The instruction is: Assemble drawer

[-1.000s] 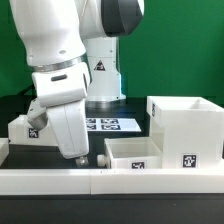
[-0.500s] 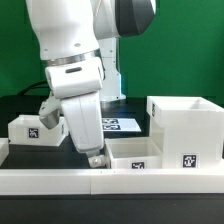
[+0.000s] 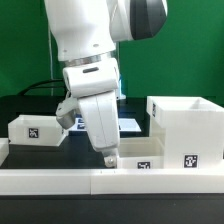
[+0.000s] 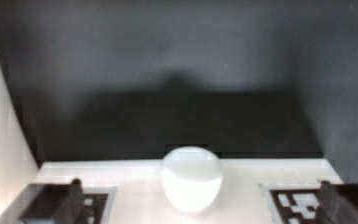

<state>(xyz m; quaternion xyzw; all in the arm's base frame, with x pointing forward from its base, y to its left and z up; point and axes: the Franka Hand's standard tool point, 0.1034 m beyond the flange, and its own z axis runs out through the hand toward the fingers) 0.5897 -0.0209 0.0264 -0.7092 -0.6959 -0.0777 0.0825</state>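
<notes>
The drawer's parts are smooth, matte white plastic on a black tabletop [image 4: 176, 90]. A tall boxy casing [image 3: 185, 125] stands at the exterior view's right, with the shallow open middle tray [image 3: 135, 152] just beside it. The left tray [image 3: 33, 128] lies well apart, and each part carries a square tag. A long low rail [image 3: 50, 180] runs in front. The gripper [image 3: 108, 158] hangs at the middle tray's left end, fingers [image 4: 51, 200] spread wide, gripping nothing. It has shifted rightward since a second ago.

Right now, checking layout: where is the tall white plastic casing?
The white casing stands at the exterior view's right, behind the long white rail, beside a shallow white tray.
</notes>
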